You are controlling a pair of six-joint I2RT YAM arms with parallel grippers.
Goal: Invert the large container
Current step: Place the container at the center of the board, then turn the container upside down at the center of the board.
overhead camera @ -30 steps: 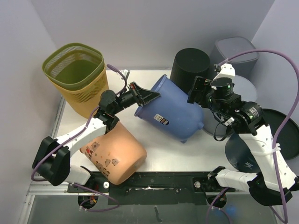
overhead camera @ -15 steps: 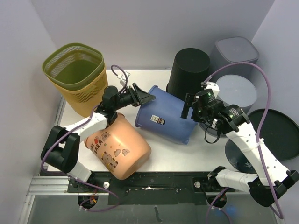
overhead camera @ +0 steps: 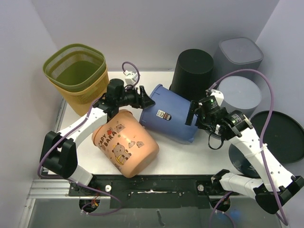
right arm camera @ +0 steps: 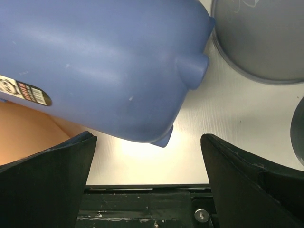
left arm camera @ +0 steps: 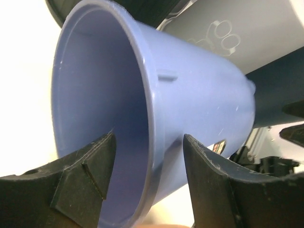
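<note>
White counter (overhead camera: 190,159), arms mounted at its near edge.

Blue bucket (overhead camera: 172,114): lies on its side mid-counter, closer to the far edge. Mouth faces the left edge, base faces the right. Barcode sticker on the upper wall, small nubs on the base.

Orange bucket (overhead camera: 124,147): also on its side, just beside the blue one, toward the near-left corner. Cartoon prints on the wall.

Green basket (overhead camera: 75,69) nested in a yellow basket (overhead camera: 88,97), upright at the far-left corner.

Black bin (overhead camera: 192,71) stands inverted at the far edge, behind the blue bucket.

Left pincer (overhead camera: 147,98): open, one finger inside the bucket's rim and one outside, with a gap on each side.

Right pincer (overhead camera: 193,115): wide open at the bucket's base, holding nothing.
</note>
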